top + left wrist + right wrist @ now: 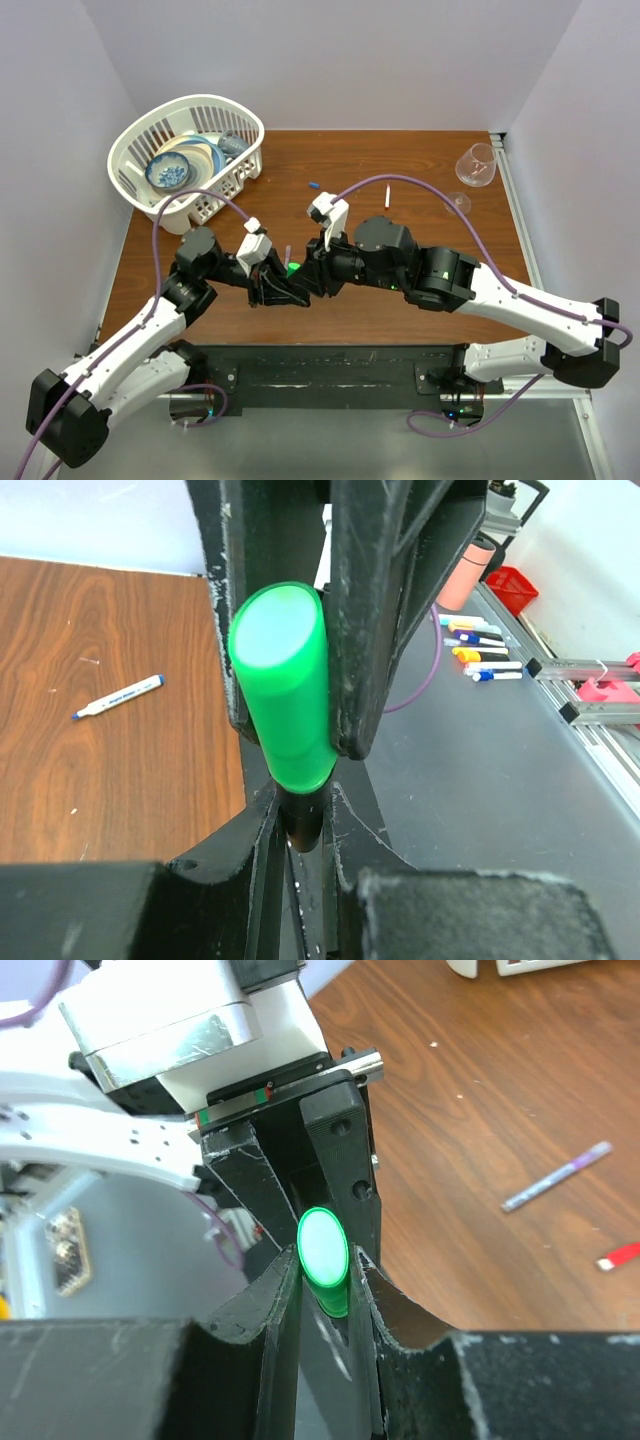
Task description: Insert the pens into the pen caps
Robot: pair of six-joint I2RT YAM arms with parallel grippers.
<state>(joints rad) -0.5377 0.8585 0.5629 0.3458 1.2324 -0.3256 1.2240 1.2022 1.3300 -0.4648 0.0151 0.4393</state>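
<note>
My two grippers meet tip to tip over the near middle of the table. My left gripper (283, 290) is shut on the stubby black marker (300, 830); its body sits between my left fingertips (240, 860). My right gripper (312, 275) is shut on the green cap (325, 1255), which also shows in the left wrist view (283, 695). The cap sits over the marker's front end, in line with it. A white pen with blue ends (118, 696) lies on the wood. A thin purple pen (557, 1176) and a red-ended piece (620, 1256) lie further off.
A white basket (140, 140) holding bowls stands at the back left. One clear glass stands at the back right. A small blue piece (314, 185) and a white stick (387, 195) lie behind the grippers. The table's metal edge (520, 220) runs along the right.
</note>
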